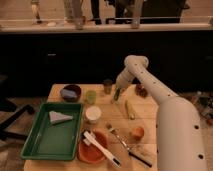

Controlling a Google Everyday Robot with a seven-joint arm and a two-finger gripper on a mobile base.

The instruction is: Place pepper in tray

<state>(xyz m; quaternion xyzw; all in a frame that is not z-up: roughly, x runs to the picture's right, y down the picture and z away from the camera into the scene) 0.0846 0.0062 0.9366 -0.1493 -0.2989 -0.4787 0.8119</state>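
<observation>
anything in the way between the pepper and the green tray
Yes. The hand is at the pepper near the table's far edge; the tray lies toward the near left. A light-green cup and a white cup stand roughly between them, so the carry would probably have to pass above those.
</observation>
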